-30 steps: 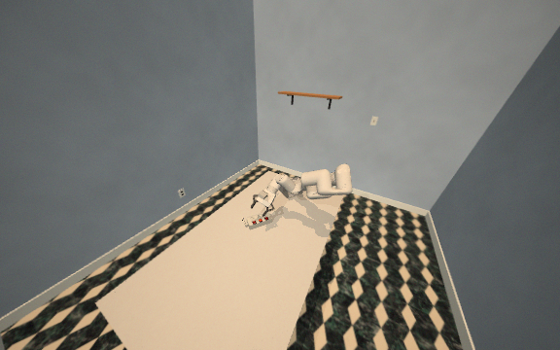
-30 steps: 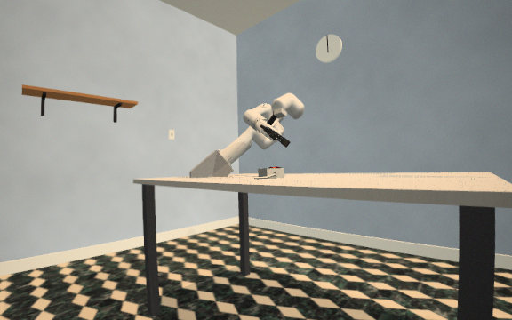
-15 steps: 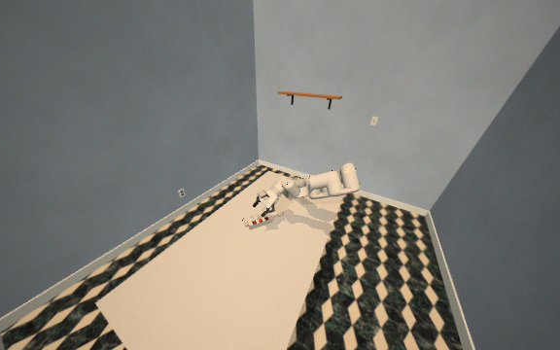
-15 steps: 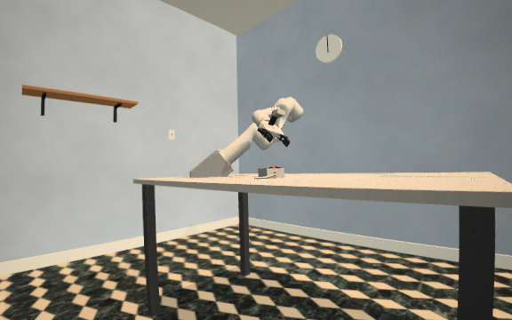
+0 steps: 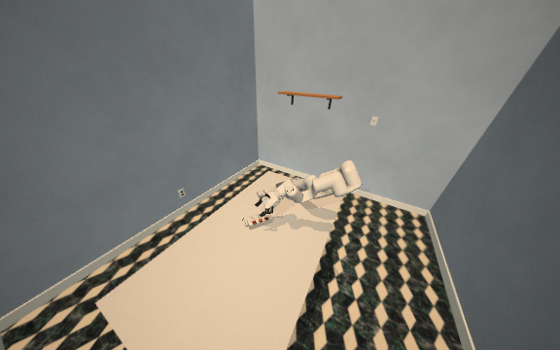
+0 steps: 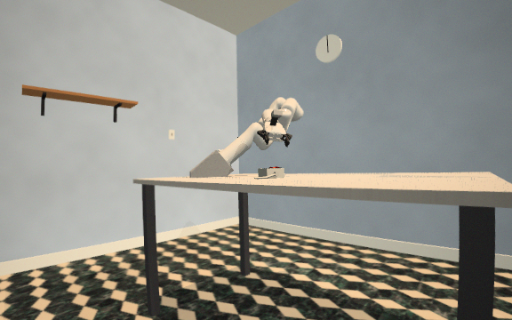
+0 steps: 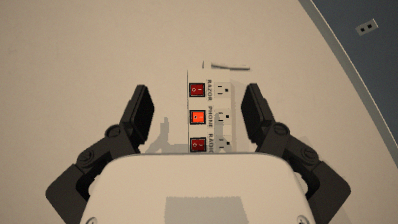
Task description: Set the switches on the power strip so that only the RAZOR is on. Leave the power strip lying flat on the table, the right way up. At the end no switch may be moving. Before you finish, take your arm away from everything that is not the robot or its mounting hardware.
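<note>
The white power strip (image 7: 210, 112) lies flat on the beige table, the right way up, and runs lengthwise between my fingers in the wrist view. It has three red rocker switches, labelled RAZOR (image 7: 196, 90), PHONE (image 7: 197, 117) and RADIO (image 7: 197, 145). The PHONE switch glows brighter than the other two. My gripper (image 7: 197, 95) is open and empty, hovering above the strip with a finger on each side. The strip also shows in the top view (image 5: 257, 221) and the exterior view (image 6: 271, 172), with the gripper (image 6: 275, 135) well above it.
The table edge (image 7: 350, 75) runs close to the strip's right side in the wrist view, with a wall outlet (image 7: 366, 26) beyond it. The arm's base (image 6: 212, 165) stands on the table near the wall. A wooden shelf (image 6: 78, 96) hangs on the wall.
</note>
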Motion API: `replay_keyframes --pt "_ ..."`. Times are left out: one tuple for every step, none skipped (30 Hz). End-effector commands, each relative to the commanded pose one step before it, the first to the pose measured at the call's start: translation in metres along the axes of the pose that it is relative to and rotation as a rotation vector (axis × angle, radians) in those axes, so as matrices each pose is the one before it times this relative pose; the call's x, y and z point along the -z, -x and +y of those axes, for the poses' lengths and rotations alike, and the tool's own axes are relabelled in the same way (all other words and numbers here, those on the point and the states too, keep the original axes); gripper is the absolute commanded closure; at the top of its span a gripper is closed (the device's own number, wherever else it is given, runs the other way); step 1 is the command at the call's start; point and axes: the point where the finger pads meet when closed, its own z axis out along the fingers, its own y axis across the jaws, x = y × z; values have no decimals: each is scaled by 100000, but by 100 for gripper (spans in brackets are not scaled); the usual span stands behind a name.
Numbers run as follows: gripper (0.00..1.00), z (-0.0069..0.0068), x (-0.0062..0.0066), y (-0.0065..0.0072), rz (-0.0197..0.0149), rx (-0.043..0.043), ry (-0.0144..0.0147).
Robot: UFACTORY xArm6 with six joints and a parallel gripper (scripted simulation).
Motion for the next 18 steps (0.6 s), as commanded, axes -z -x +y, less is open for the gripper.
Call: replay_keyframes --pt "0 23 -18 207 -4286 -4974 4116" --pt "0 24 37 105 -1486 -3011 2201" --pt "0 0 0 0 0 0 0" --pt "0 0 0 0 0 0 0" --pt "0 0 50 25 -1081 -2954 2246" --pt "0 0 0 0 0 0 0" --pt "0 0 0 0 0 0 0" --pt "0 0 0 0 0 0 0" --pt "0 117 -3 161 -1421 -2660 1908" --pt "0 0 0 0 0 0 0" --pt "0 0 0 0 0 0 0" --pt "0 0 0 0 0 0 0" --pt "0 109 -9 128 -1210 -2584 1899" --pt "0 0 0 0 0 0 0" --pt "0 0 0 0 0 0 0" --pt "0 79 -8 78 -927 -2532 1890" --pt "0 0 0 0 0 0 0" --pt "0 0 0 0 0 0 0"
